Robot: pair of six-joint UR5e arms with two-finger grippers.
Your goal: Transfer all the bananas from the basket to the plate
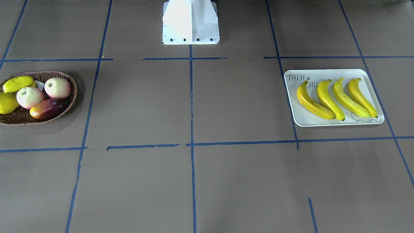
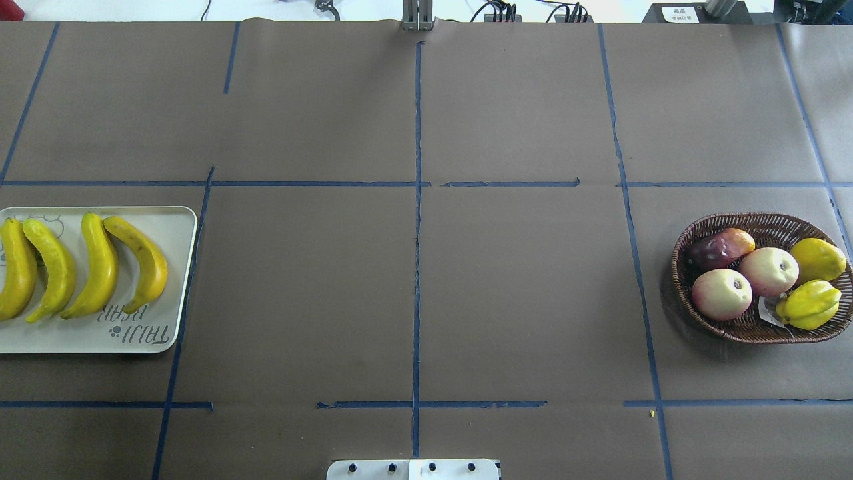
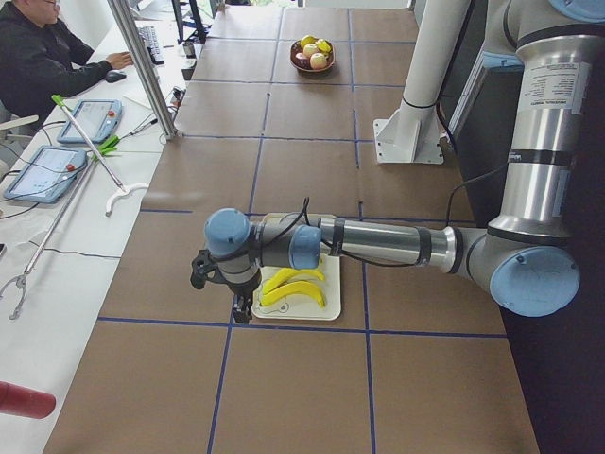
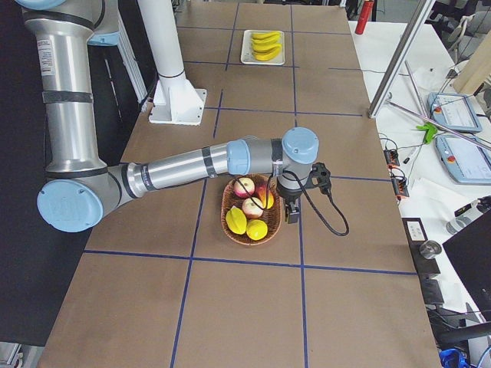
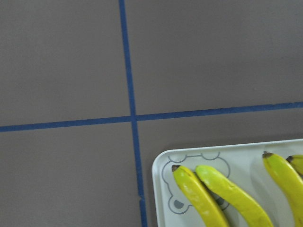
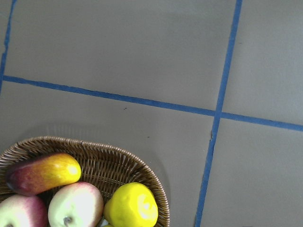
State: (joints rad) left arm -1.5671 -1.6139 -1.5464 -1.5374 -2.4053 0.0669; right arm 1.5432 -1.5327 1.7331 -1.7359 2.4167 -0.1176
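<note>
- Bananas [image 1: 349,100]: all four lie on the plate [image 1: 343,73], side by side and lengthwise across it. Neighbours are close or touching, and none hangs over the rim.
- The plate sits flat on the table [image 1: 194,181], on the robot's left. The left wrist view catches its bear-drawing corner with two banana tips lying on the drawing.
- Basket [image 2: 776,225]: on the robot's right, well apart from the plate. No banana shows in it from any view.
- In the basket are two round pink-and-cream fruits [image 2: 768,271], one red-purple fruit [image 2: 720,247] and two plump yellow-green fruits [image 2: 816,260]. None of these belongs to the task.
- Progress, as a judgement: the transfer looks complete, with four of four on the plate and nothing yellow and long left to fetch. Nothing is loose on the table between basket and plate.
- Left arm [image 3: 378,241]: stretched out low, with its wrist above the plate's outer end. The left jaws hang just beside the bananas and show only in the side view, so whether they are open or closed I cannot tell. No banana appears to hang from them.
- Right arm [image 4: 184,165]: stretched likewise, with its wrist over the basket's outer rim. The right jaws also show only from the side, so I cannot tell their state.
- What is left, by my reading: at most drawing both arms back, with no further pick called for.
</note>
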